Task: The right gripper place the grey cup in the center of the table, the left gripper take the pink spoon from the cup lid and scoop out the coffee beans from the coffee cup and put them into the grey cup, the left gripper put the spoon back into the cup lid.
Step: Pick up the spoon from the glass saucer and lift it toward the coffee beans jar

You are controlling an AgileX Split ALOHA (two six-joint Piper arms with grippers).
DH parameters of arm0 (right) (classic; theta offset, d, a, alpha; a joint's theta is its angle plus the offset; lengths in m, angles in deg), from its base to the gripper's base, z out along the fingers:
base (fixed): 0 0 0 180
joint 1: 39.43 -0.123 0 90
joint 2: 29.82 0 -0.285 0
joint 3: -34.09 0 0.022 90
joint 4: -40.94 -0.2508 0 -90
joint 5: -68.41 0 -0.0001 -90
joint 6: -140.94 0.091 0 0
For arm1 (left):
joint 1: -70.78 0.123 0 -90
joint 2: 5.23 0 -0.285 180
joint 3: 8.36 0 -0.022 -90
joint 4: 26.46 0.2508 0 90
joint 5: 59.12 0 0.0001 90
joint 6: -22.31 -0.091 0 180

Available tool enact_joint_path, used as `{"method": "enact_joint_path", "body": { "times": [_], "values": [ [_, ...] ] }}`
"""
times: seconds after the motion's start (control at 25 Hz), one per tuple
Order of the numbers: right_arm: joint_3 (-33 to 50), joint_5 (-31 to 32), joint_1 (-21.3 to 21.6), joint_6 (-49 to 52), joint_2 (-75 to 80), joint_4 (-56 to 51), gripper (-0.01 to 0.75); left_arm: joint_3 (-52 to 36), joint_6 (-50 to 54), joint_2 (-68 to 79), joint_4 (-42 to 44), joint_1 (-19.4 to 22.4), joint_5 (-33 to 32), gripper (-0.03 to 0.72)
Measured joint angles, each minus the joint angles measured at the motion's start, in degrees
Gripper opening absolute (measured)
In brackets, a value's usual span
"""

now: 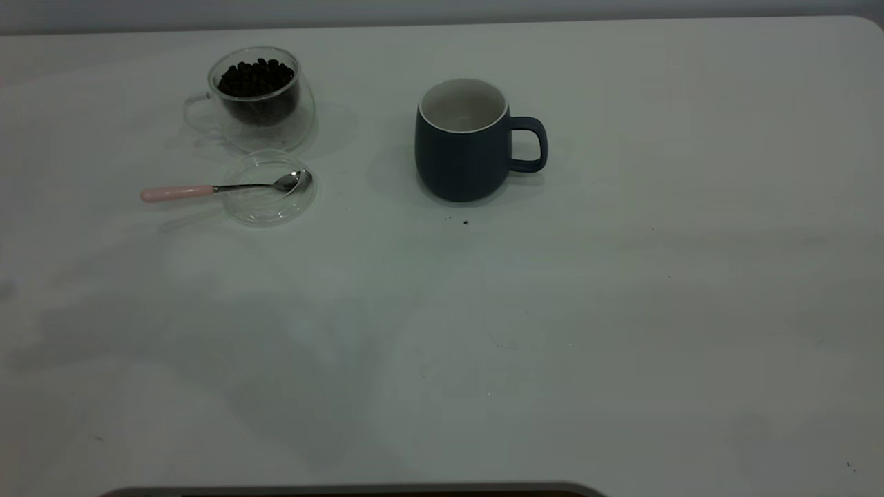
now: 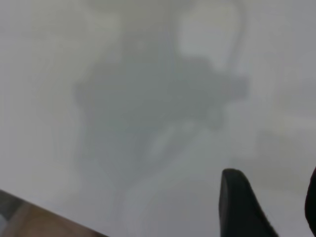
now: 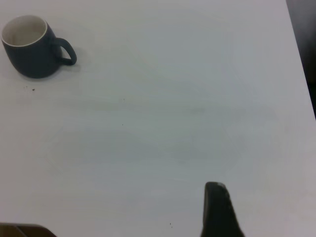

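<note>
The white table stretches pale and bare in front of me. At its far left stands the glass cup full of coffee beans, and just in front of it the clear lid with the pink spoon lying across it. Further right sits the grey cup, already about centre. My left claw hangs over empty table, holding nothing, fingers apart; my right claw is open and empty too. Next, I judge, I reach for the spoon handle.
</note>
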Motion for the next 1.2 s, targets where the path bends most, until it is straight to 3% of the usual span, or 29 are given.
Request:
{"method": "enact_joint_path", "body": {
  "times": [0.16,0.36,0.52,0.88,1.2],
  "values": [
    [0.0,0.0,0.0,0.0,0.0,0.0,0.506,3.5,-23.5,8.3,-16.8,4.4,-4.5,0.389],
    [0.0,0.0,0.0,0.0,0.0,0.0,0.506,6.7,-55.0,18.3,-42.0,6.3,-14.0,0.389],
    [0.0,0.0,0.0,0.0,0.0,0.0,0.506,8.5,-67.7,25.0,-57.0,6.5,-17.6,0.391],
    [0.0,0.0,0.0,0.0,0.0,0.0,0.506,8.8,-71.3,30.3,-60.1,5.5,-11.5,0.574],
    [0.0,0.0,0.0,0.0,0.0,0.0,0.491,8.8,-73.4,30.2,-61.2,5.3,-8.1,0.590]
  ]
}}
